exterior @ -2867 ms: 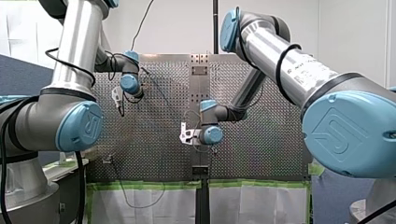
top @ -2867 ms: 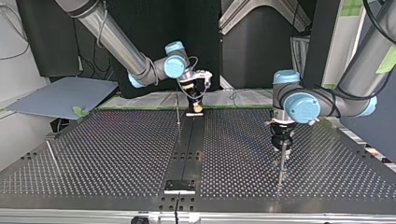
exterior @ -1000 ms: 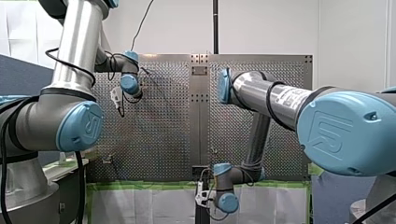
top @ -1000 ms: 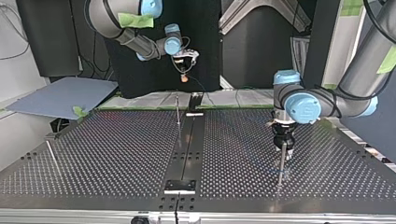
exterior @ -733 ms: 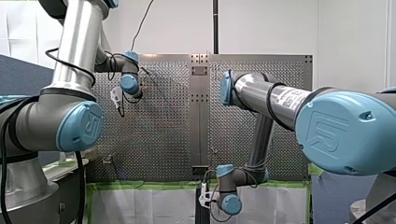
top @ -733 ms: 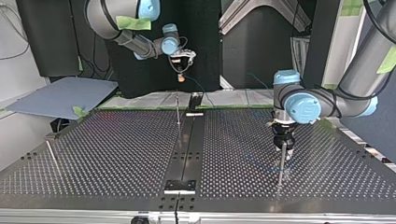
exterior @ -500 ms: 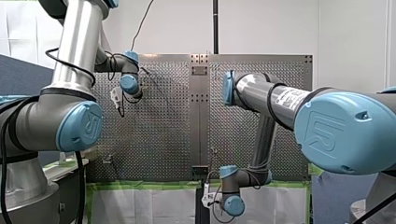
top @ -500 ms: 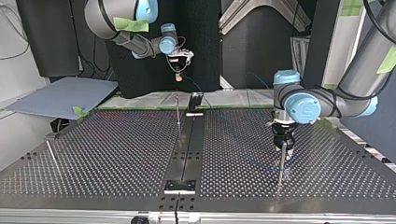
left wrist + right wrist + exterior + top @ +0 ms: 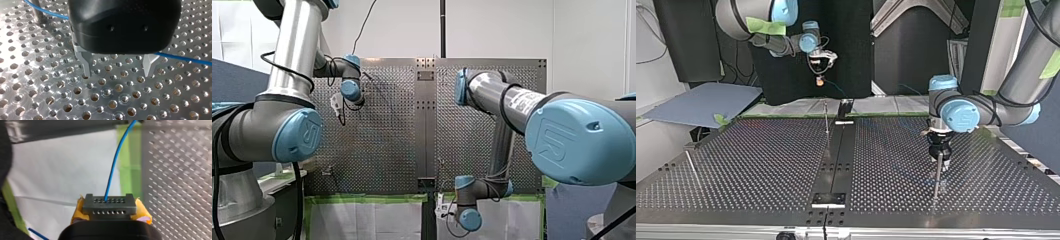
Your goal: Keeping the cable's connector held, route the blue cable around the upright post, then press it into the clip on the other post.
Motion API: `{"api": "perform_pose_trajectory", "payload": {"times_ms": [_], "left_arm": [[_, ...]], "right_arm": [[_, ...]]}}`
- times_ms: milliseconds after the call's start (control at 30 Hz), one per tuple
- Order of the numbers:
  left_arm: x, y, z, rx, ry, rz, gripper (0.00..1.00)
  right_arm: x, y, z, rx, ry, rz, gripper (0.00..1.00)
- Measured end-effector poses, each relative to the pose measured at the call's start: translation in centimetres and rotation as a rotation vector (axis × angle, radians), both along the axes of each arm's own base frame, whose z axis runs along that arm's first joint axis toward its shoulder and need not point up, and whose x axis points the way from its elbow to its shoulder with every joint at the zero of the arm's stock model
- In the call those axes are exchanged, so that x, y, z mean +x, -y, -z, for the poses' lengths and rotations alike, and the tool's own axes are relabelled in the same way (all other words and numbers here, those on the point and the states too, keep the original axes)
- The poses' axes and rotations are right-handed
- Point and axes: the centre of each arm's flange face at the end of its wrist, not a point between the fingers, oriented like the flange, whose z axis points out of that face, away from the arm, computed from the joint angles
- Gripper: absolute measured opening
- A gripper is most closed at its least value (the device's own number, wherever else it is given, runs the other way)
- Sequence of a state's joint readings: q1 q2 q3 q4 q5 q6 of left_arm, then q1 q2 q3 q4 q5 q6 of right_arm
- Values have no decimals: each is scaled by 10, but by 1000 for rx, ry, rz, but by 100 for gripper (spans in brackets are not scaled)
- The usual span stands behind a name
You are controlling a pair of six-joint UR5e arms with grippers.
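Observation:
My right gripper (image 9: 109, 213) is shut on the grey connector (image 9: 109, 205), which sits between its yellow pads. The blue cable (image 9: 113, 167) runs out of the connector, ahead of the gripper. In the top view this gripper (image 9: 819, 78) hangs beyond the table's far edge, left of a thin upright post (image 9: 826, 117). My left gripper (image 9: 117, 71) stands open just above the perforated plate, its metal fingers (image 9: 86, 66) holding nothing. The blue cable (image 9: 182, 58) passes behind its body to a post (image 9: 37, 11) beside it. In the top view my left gripper (image 9: 939, 161) hovers by another post (image 9: 937, 180).
A third post (image 9: 692, 169) leans at the top view's left. A dark centre strip (image 9: 836, 165) with a black block (image 9: 828, 199) crosses the table. White sheeting with green tape (image 9: 367, 199) lies under my right gripper (image 9: 442, 207) in the front view.
My right gripper has carried the connector off the table past its edge, then further toward the top view's left. My left arm has not moved and remains open.

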State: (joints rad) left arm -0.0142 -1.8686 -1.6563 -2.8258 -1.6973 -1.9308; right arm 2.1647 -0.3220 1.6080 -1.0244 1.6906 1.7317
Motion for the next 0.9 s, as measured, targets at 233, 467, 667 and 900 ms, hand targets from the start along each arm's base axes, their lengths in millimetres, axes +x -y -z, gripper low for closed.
{"api": "perform_pose_trajectory", "payload": {"times_ms": [233,467,667,900], "left_arm": [[0,0,0,-10,0,-1,100],[-1,-2,1,-15,-6,-26,100],[-4,-2,2,-13,-19,-46,100],[-7,1,3,-10,-37,-58,100]], "right_arm": [[-6,2,-33,-67,21,21,0],[-8,-2,-67,-137,42,20,0],[-14,-5,-95,-191,69,34,0],[-24,-15,-117,-238,89,67,0]]}}
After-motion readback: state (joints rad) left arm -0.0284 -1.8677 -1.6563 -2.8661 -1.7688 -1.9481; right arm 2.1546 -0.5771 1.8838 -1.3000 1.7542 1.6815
